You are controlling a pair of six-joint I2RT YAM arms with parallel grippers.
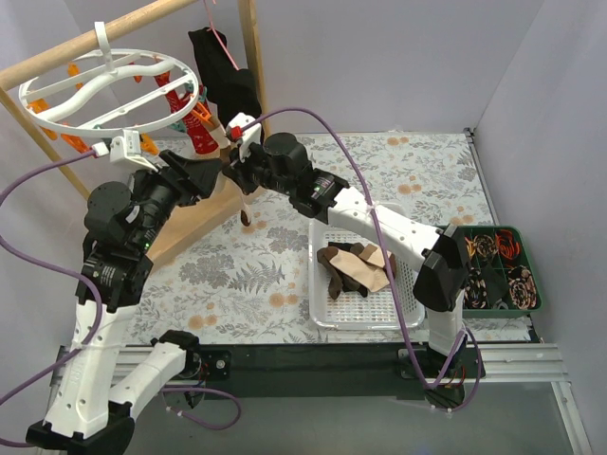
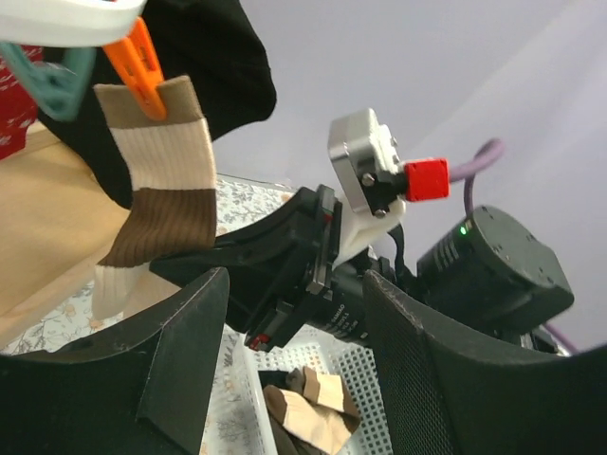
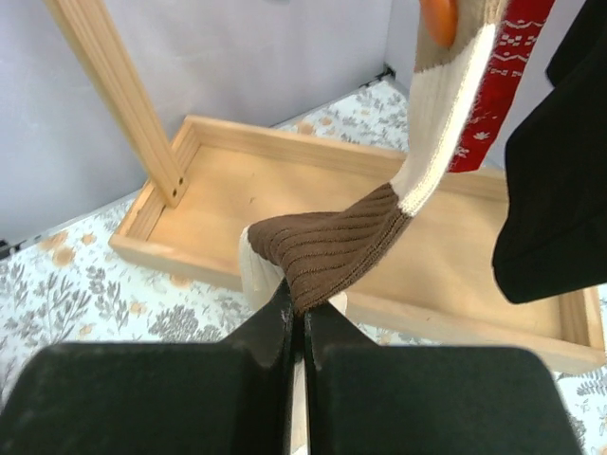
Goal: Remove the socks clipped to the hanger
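Observation:
The white ring hanger [image 1: 104, 90] hangs at the top left from the wooden rack, with orange clips and a red patterned sock [image 1: 185, 109]. An orange clip [image 2: 142, 66] holds a tan, cream and brown striped sock [image 2: 161, 190]. My right gripper [image 3: 302, 318] is shut on the brown band of that striped sock [image 3: 327, 246], which stretches up to the clip [image 3: 438, 19]. My left gripper [image 2: 294, 360] is open and empty, just left of the right gripper [image 1: 239, 175] and below the clip. Several socks [image 1: 356, 265] lie in the white basket [image 1: 327, 318].
A black T-shirt [image 1: 228, 81] hangs from the rack beside the socks. The rack's wooden base tray [image 3: 285, 171] lies under the grippers. A green tray [image 1: 474, 299] of small items stands at the right edge. Purple cables loop over both arms.

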